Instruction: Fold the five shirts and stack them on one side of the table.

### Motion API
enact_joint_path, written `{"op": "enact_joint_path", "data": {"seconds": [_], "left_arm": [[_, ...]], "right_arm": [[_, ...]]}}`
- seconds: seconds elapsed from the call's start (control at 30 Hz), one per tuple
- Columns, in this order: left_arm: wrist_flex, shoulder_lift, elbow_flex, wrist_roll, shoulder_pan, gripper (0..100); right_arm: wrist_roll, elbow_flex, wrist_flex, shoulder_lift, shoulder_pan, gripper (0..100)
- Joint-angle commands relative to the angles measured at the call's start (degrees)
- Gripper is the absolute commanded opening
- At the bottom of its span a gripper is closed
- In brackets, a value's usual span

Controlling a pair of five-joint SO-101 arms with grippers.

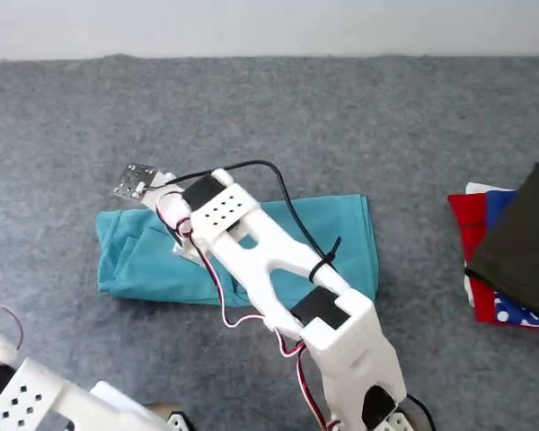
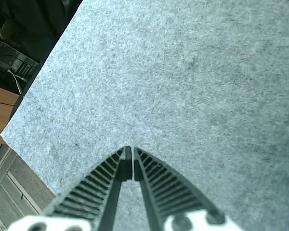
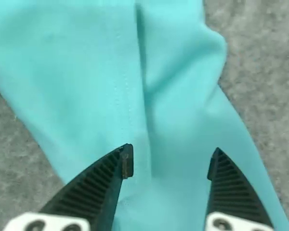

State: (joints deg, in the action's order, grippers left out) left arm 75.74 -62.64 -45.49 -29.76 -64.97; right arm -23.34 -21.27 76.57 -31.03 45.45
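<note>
We log the stack (image 1: 508,256) at the worktop's (image 1: 251,117) right edge. We count dark, red, blue and white layers, so likely four shirts done. The teal shirt (image 1: 341,238) lies mid-worktop, folded to a long band, not yet stacked. The right gripper (image 3: 171,156) hovers open over it. The left gripper (image 2: 133,155) is closed and empty over bare worktop.

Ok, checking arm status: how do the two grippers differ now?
The right gripper is open; the left gripper is shut, holding nothing. The right one is above the teal shirt; the left one above bare grey table cover. Both are black and ribbed.
</note>
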Motion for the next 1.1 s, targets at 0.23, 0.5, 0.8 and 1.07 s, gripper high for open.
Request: {"op": "enact_joint_path", "data": {"seconds": [0.23, 0.5, 0.8, 1.07], "left_arm": [[-0.53, -0.62, 0.66, 0.44, -0.18, 1], [-0.53, -0.62, 0.75, 0.44, -0.18, 1], [-0.53, -0.62, 0.75, 0.44, -0.18, 2], [-0.53, -0.62, 0.40, 0.44, 0.26, 2]], "right_arm": [[-0.18, -13.89, 16.31, 1.54, 2.15, 1.7], [4.48, -13.98, 26.51, -0.84, -6.37, 0.9], [7.12, -1.85, 26.42, 15.87, -20.44, 1.2], [7.38, 10.55, 23.78, 28.35, -29.58, 8.4]]}}
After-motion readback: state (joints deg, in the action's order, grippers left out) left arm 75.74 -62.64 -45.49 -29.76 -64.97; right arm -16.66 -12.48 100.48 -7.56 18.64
